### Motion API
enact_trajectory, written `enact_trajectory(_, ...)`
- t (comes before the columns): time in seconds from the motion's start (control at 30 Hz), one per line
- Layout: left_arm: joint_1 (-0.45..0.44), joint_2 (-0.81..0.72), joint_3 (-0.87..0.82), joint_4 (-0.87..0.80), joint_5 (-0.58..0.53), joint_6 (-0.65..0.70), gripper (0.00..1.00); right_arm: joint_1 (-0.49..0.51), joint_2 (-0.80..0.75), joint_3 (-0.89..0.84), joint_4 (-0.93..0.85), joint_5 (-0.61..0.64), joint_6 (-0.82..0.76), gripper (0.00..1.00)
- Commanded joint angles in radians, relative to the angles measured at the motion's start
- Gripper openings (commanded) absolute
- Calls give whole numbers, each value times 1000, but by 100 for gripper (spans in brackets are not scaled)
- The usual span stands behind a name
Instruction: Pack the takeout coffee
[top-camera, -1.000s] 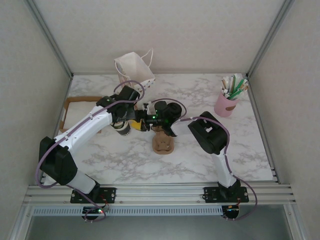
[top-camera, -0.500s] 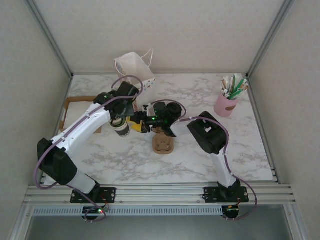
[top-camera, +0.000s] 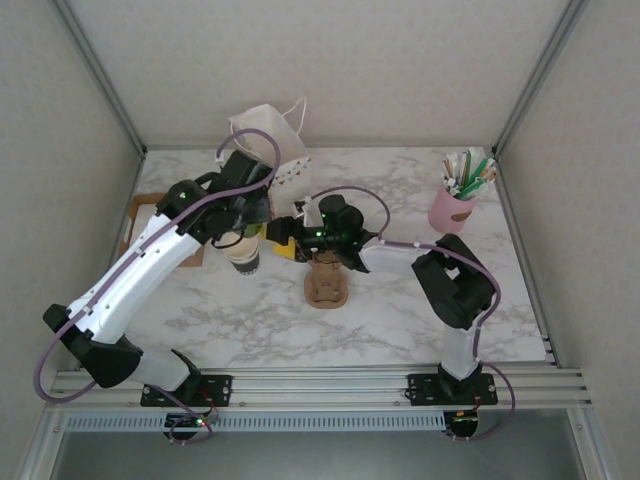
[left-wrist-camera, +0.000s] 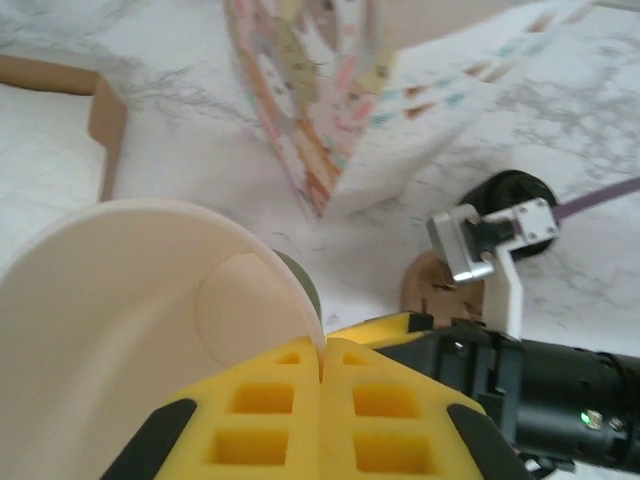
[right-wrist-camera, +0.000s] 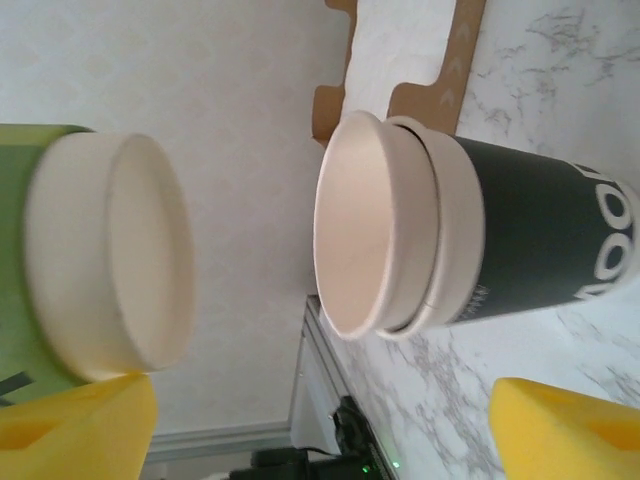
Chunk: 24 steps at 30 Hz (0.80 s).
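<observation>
My left claw (left-wrist-camera: 322, 352) pinches a lidless cup (left-wrist-camera: 120, 320) by its rim; my right claw (right-wrist-camera: 320, 420) gapes wide. Next, I judge: seat it in the carrier (top-camera: 327, 287).

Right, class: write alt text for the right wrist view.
A stack of dark green paper cups with cream rims sits sideways in frame on a white marble table, beside a separate, blurred green paper cup at left. Open yellow fingers occupy the bottom corners.
</observation>
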Motion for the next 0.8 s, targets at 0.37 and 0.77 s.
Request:
enact_trajectory(0.37,-428,-89,-155,-63,10,-226,0,-245,-486,-146,-681,221,-403,99)
enact_trajectory(0.77,-497,-92,-473,95,61,-308,0,-368,-630,-156,-952,405,-514,99)
